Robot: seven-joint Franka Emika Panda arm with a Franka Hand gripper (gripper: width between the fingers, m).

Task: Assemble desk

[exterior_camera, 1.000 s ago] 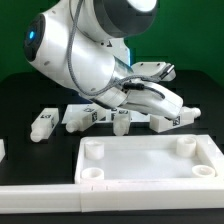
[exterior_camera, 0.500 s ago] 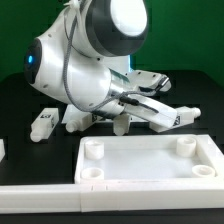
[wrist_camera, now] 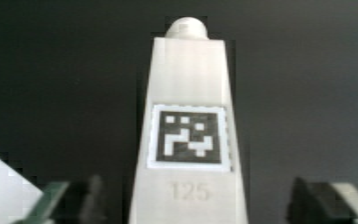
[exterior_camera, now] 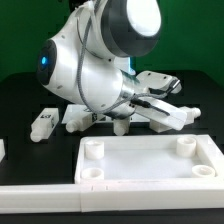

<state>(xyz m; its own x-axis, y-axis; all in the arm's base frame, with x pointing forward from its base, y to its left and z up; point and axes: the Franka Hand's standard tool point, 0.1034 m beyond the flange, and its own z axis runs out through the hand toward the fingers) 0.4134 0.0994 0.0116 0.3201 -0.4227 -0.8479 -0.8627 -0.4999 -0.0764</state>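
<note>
The white rimmed tabletop lies at the front with its round corner sockets facing up. Short white legs lie behind it: one at the exterior view's left, one in the middle and one at the right. My gripper is low over the right leg. In the wrist view this tagged leg, marked 125, lies lengthwise between my two fingers. The gripper is open, with a dark gap on each side of the leg.
A white tagged piece lies behind the tabletop, partly hidden by the arm. A long white bar runs along the front left. A small white piece shows at the left edge. The table is black.
The arm's upper links have swung toward the exterior view's right and turned. The gripper has stayed low over the right leg. The legs and the tabletop have not moved.
</note>
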